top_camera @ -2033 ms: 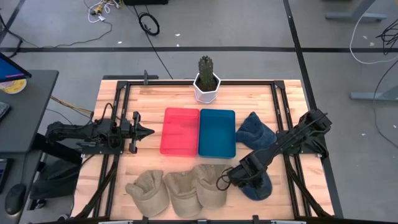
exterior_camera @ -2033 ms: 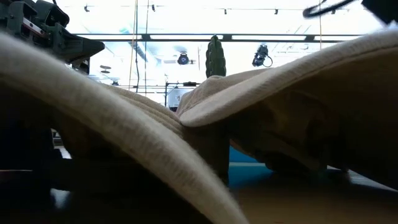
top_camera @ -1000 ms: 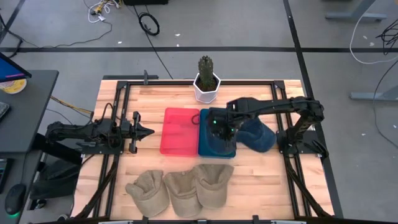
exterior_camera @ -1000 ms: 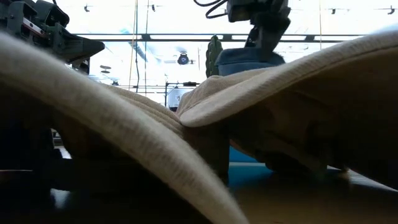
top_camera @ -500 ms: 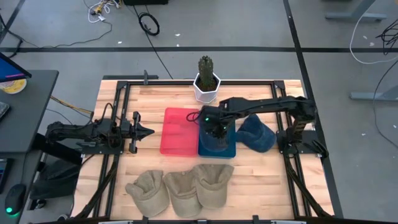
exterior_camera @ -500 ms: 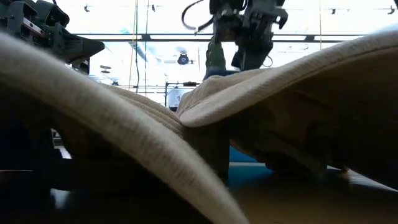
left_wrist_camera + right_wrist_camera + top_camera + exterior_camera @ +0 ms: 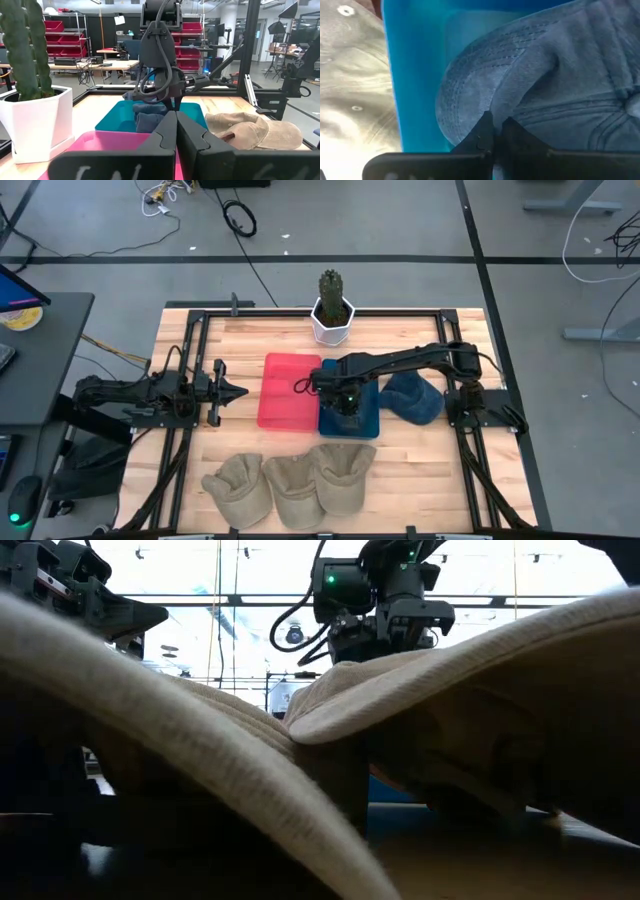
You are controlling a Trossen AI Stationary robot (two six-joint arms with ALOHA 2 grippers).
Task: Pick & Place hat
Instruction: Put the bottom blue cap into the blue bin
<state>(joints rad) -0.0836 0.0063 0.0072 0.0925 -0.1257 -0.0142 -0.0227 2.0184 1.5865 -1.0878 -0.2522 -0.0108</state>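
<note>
A blue hat (image 7: 535, 70) is down inside the blue tray (image 7: 368, 423), which stands at mid-table. It also shows in the left wrist view (image 7: 150, 119). My right gripper (image 7: 345, 395) reaches in from the table's right and stands over the tray, pointing down, shut on this hat. My left gripper (image 7: 238, 390) waits at the table's left, shut and empty. A second blue hat (image 7: 412, 397) lies on the wood to the right of the tray. Three beige hats (image 7: 290, 480) lie in a row at the near edge. My right gripper pinches a fold of the blue hat's cloth (image 7: 495, 107) between its two fingers, beside the stitched brim. The fingers come from above, pointing down. The hat sits below them inside the blue tray's walls (image 7: 415, 75).
A red tray (image 7: 288, 390) stands against the blue tray's left side. A potted cactus (image 7: 332, 308) stands at the far edge behind the trays. The beige hats fill the low view (image 7: 300, 770). Black frame rails run along the table's sides.
My right gripper has gone toward the table's left and far side, over the blue tray, still shut on the blue hat. The hat, hanging clear above the tray a second ago, is now lowered inside it.
</note>
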